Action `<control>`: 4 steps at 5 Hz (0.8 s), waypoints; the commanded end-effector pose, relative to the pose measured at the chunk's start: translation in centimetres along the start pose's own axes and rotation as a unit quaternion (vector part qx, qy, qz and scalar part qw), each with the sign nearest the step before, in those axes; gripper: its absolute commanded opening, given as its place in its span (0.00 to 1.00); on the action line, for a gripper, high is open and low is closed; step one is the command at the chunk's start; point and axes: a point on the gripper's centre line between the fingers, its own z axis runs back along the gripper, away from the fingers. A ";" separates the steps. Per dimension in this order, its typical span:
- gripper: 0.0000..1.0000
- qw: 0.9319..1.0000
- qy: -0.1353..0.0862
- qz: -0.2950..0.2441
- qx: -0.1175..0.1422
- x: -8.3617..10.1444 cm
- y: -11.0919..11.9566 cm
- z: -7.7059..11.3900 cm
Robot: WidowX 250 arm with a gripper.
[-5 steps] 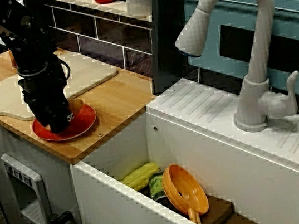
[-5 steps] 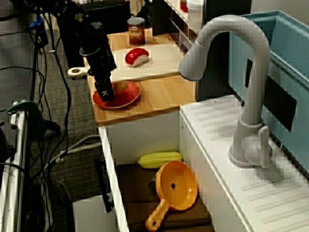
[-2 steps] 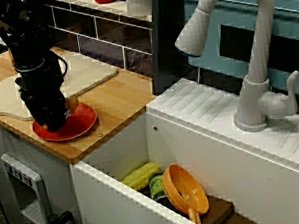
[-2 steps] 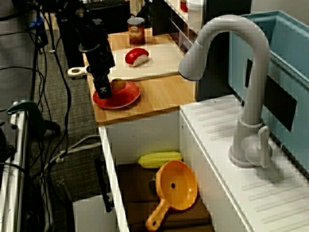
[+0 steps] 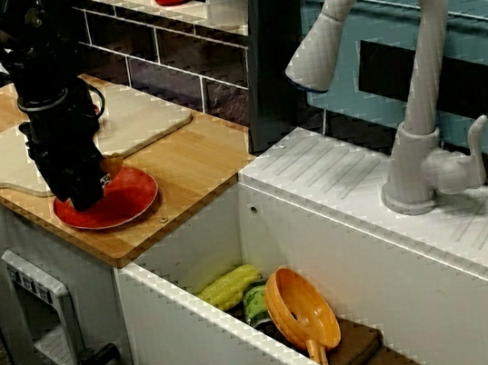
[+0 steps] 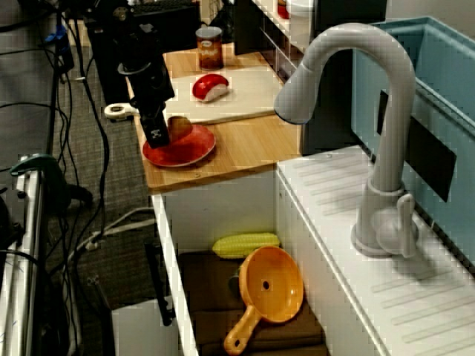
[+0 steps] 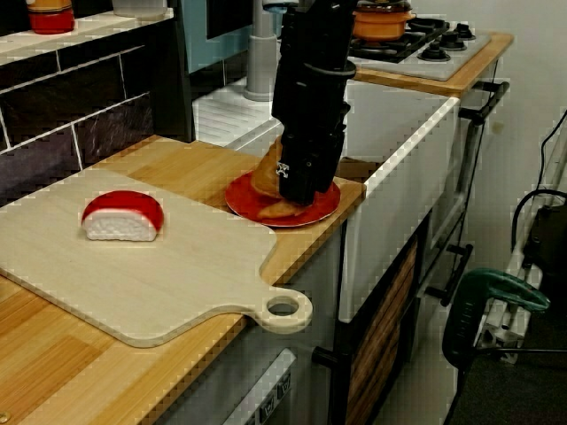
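Raised slightly since a second ago, the black tool (image 7: 297,195) pinches a brown rounded food piece (image 7: 266,173) over the round red plate (image 7: 324,205).

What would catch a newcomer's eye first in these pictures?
The black gripper hangs low over a red plate at the wooden counter's edge, a brown food piece against it. Farther along, a tall grey faucet rises beside the sink, where an orange pan and a corn cob lie.

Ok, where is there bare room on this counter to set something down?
Bare counter lies between the red plate and the sink edge; the cutting board is bare beside the sushi piece. Crowded: the plate, under the hand gripping brown food.
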 end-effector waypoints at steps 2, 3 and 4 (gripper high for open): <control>0.00 0.999 -0.035 0.008 0.010 1.4 1.3 2.6; 0.43 0.999 -0.030 0.011 0.011 1.5 1.4 2.5; 1.00 0.999 -0.028 0.012 0.014 1.4 1.4 2.5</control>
